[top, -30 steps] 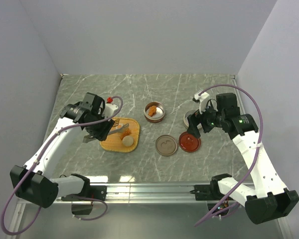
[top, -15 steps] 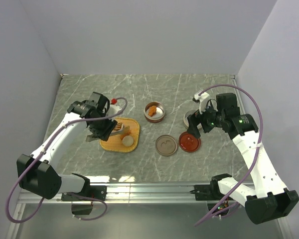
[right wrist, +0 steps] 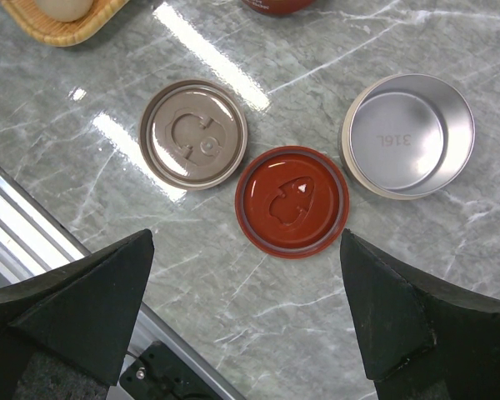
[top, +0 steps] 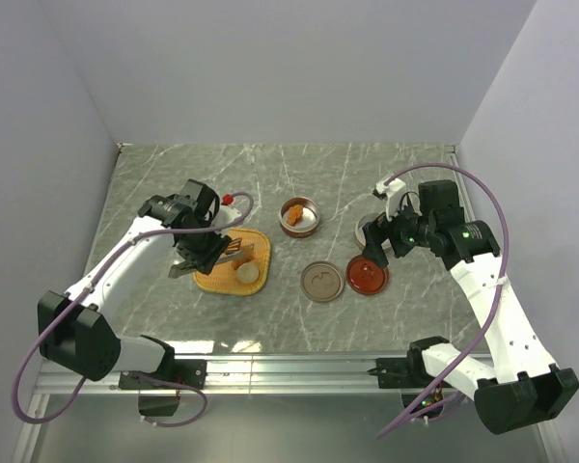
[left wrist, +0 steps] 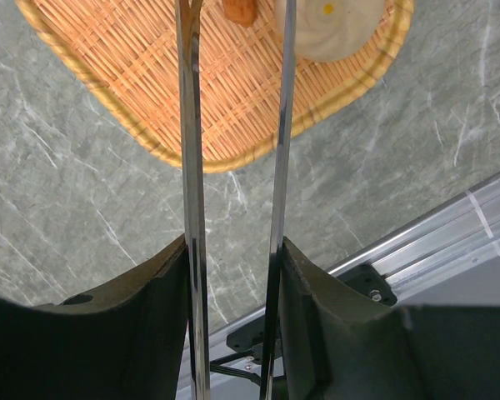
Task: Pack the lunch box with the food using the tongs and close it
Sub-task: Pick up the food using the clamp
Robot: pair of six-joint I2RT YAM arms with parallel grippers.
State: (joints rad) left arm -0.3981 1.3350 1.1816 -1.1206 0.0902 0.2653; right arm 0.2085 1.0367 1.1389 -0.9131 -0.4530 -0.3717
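Observation:
My left gripper (top: pixel 203 253) is shut on the silver tongs (left wrist: pixel 190 167), one arm against each finger. The tongs reach out over the woven tray (left wrist: pixel 117 67). An orange-brown nugget (left wrist: pixel 240 10) lies between the two arms at the top edge of the left wrist view, with a pale ball (left wrist: pixel 329 29) just right of it; the tong tips are out of frame. Another nugget sits in a round lunch box tin (top: pixel 299 214). My right gripper (right wrist: pixel 247 250) hangs open above the red lid (right wrist: pixel 292 200).
A beige lid (right wrist: pixel 193 133) lies left of the red lid, and an empty steel tin (right wrist: pixel 408 133) stands behind it. The aluminium rail (top: pixel 289 365) runs along the table's near edge. Walls close in the left, back and right sides.
My left gripper has moved down a little, lowering the tongs over the tray, and has squeezed them slightly. The right arm has not moved.

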